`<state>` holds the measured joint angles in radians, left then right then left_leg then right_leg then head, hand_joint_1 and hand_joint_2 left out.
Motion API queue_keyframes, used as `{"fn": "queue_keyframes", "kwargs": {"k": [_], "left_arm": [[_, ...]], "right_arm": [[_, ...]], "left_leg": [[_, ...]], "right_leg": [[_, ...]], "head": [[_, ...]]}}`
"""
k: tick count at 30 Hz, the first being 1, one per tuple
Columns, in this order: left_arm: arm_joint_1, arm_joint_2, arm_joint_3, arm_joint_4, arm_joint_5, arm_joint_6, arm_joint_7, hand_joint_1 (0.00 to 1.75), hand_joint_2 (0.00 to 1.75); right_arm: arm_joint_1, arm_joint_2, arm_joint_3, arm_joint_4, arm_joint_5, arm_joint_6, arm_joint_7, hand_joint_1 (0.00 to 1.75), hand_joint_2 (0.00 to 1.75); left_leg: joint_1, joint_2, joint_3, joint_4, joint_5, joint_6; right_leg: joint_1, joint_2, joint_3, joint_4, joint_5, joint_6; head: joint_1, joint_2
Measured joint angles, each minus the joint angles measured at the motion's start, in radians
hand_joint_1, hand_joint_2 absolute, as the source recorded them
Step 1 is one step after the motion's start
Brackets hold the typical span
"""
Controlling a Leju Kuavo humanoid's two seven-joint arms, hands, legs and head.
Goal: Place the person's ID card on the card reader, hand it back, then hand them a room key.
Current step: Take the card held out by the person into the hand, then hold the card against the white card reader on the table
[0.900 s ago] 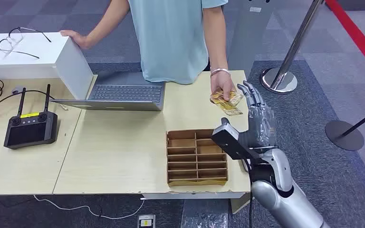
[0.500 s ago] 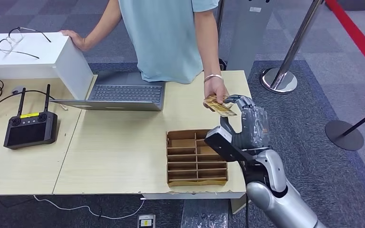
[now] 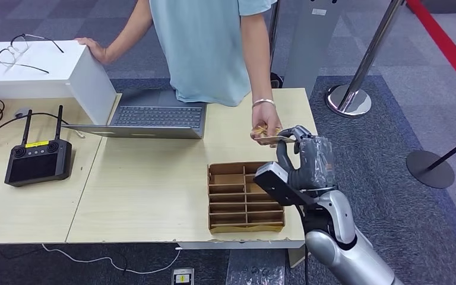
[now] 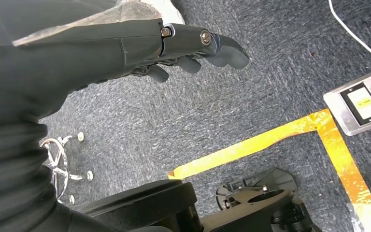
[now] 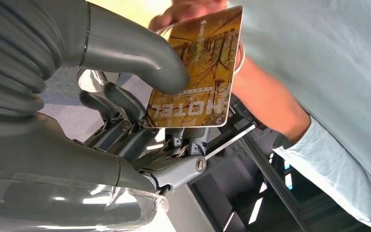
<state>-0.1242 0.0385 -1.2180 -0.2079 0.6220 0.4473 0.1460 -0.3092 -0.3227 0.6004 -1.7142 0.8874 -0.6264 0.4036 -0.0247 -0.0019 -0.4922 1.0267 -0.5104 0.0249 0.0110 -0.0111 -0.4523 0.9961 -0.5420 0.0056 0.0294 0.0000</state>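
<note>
The right hand (image 3: 309, 159) pinches a glossy yellow-brown hotel key card (image 5: 200, 72) between thumb and fingers, the person's hand (image 3: 263, 129) gripping its far edge

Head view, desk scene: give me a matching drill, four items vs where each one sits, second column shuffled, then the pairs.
Items:
1. eyeglasses
2. remote controller
3. hotel card
4. cardboard divider tray

Places:
A. pinched by the right hand, with the person's hand on its far end
B. at the table's near edge, beside the robot's right arm
C. on top of the white box
D. on the table's left part, antennas up, left of the laptop

Pairs: 1-C, 2-D, 3-A, 4-B
</note>
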Motion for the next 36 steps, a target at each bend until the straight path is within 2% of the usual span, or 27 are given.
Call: {"fn": "queue_keyframes", "kwargs": {"k": [9, 21, 36], "left_arm": [[0.000, 0.000, 0.000, 0.000, 0.008, 0.002, 0.000, 0.00, 1.75], [0.001, 0.000, 0.000, 0.000, 0.010, 0.002, 0.002, 0.00, 1.75], [0.002, 0.000, 0.000, 0.000, 0.010, 0.005, 0.002, 0.00, 1.75]], "right_arm": [[0.020, -0.002, -0.004, 0.002, 0.014, -0.014, 0.015, 1.75, 1.75], [0.079, -0.046, -0.062, 0.021, 0.214, 0.026, 0.115, 1.75, 1.75], [0.148, -0.078, -0.124, 0.063, 0.336, 0.050, 0.154, 1.75, 1.75]], "left_leg": [[0.000, 0.000, 0.000, 0.000, 0.000, 0.000], [0.000, 0.000, 0.000, 0.000, 0.000, 0.000], [0.000, 0.000, 0.000, 0.001, 0.000, 0.000]], "right_leg": [[0.000, 0.000, 0.000, 0.000, 0.000, 0.000], [0.000, 0.000, 0.000, 0.000, 0.000, 0.000], [0.000, 0.000, 0.000, 0.000, 0.000, 0.000]], "head": [[0.000, 0.000], [0.000, 0.000], [0.000, 0.000]]}}
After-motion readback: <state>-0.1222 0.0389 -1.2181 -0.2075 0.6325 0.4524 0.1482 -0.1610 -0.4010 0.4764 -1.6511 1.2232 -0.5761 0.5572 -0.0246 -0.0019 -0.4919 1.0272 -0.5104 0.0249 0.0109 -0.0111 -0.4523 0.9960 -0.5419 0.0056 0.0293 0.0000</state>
